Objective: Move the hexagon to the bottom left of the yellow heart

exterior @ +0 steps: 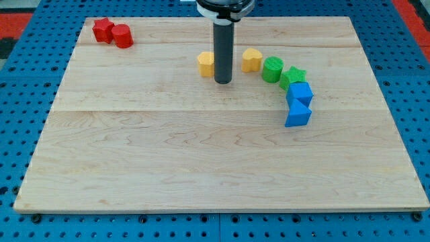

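Resting on the wooden board (201, 161), my tip (222, 81) sitting just right of the yellow hexagon (206, 64), nothing grasped, yellow heart (251, 59) lying farther right.

Tip (223, 81) btwn hexagon (206, 64), left, & heart (251, 60).

The rod's tip (223, 81) rests on the wooden board (201, 168) just right of the yellow hexagon (206, 64), touching or nearly so, with the yellow heart (251, 59) beyond, near the green cylinder (273, 69).
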`<state>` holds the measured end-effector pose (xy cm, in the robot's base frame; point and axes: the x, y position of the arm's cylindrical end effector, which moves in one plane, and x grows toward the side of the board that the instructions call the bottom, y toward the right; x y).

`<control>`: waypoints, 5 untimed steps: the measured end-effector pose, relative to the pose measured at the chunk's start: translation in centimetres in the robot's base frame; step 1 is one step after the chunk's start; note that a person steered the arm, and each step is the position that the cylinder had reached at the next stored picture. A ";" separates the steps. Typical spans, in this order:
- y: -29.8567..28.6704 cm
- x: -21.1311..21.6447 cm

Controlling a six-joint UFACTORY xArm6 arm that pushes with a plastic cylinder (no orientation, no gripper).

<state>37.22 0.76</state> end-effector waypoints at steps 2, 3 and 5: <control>-7.5 -1.8; -7.5 -3.5; -3.8 -4.8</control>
